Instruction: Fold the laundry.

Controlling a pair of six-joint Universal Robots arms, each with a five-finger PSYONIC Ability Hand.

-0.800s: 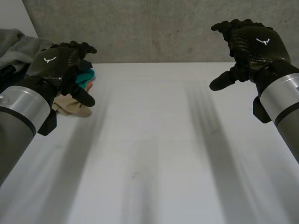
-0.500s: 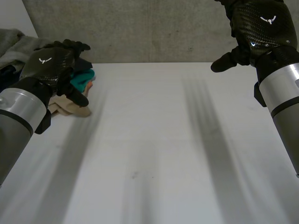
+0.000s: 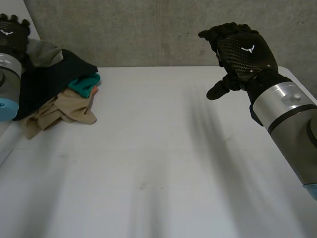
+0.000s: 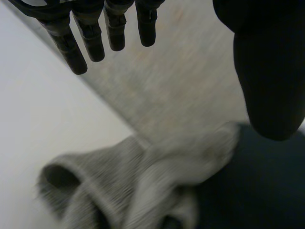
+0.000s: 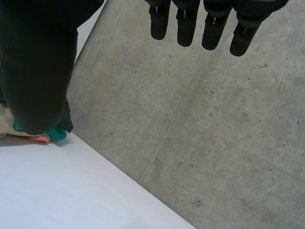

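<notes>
I am hovering my left hand [image 4: 90,40], fingers straight and empty, over the grey garment [image 4: 143,176] topping the laundry pile [image 3: 59,96] at the far left corner of the white table [image 3: 163,163], my right hand [image 3: 241,52] hanging loose-fingered above its bare surface, and am judging it best to pinch one top layer only, a concrete wall [image 3: 148,29] standing behind.

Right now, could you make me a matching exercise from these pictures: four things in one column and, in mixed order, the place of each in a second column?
Things:
1. left hand
2. right hand
3. teal cloth
4. tan cloth

Places:
A. on the table, in front of the dark cloth
B. raised over the table's right side, open
C. over the grey cloth, open
D. between the dark cloth and the tan cloth

Pairs: 1-C, 2-B, 3-D, 4-A.
</notes>
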